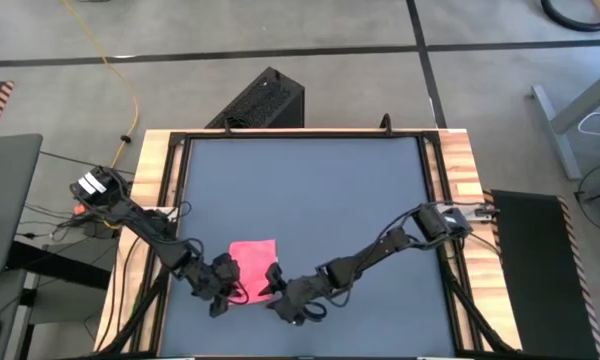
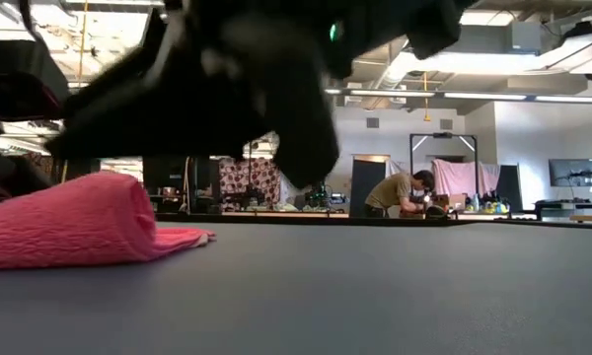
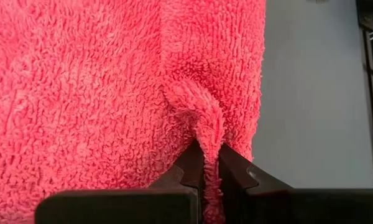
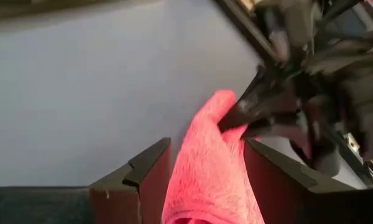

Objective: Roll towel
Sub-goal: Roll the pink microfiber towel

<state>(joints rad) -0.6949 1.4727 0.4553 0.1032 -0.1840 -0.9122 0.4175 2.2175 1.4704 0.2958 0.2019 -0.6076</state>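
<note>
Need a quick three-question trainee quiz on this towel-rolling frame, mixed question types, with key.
1. True or false: the left gripper is pinching a fold of the pink towel.
2. The right gripper is: A) shut on the towel, B) open with the towel between its fingers, C) away from the towel.
3. Fill in: in the low view, the towel's near part is ____, while its far edge lies flat on the table.

Key: 1 true; 2 B; 3 rolled up.
</note>
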